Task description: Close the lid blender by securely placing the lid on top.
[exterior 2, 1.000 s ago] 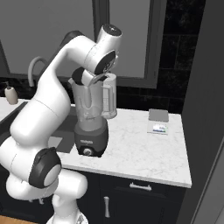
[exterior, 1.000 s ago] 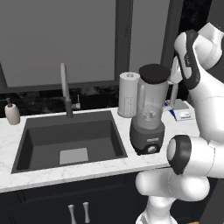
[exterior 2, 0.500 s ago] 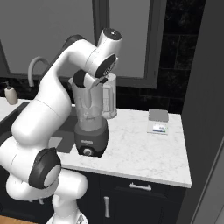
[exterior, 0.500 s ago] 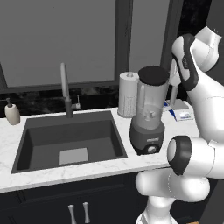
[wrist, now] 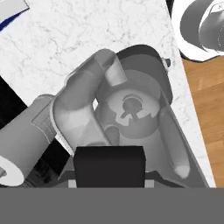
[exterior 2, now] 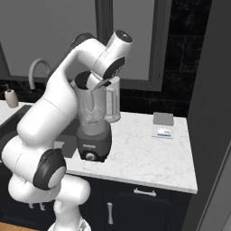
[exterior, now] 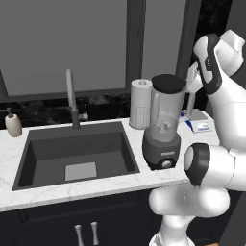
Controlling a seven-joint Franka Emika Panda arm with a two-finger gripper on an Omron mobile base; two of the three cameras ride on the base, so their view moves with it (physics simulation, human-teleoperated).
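The lid [exterior: 168, 83] sits over the blender [exterior: 163, 126] jar rim, on the counter [exterior 2: 149, 153] right of the sink [exterior: 77, 151]. The gripper [wrist: 109, 168] is clamped on it. Over the last second the arm has shifted only slightly. Judgement: lid essentially in place; release comes next.

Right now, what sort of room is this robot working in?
A rendered home kitchen, most likely: a dark sink with a tall faucet is set into a white marble counter, and a blender stands beside a paper-towel roll.
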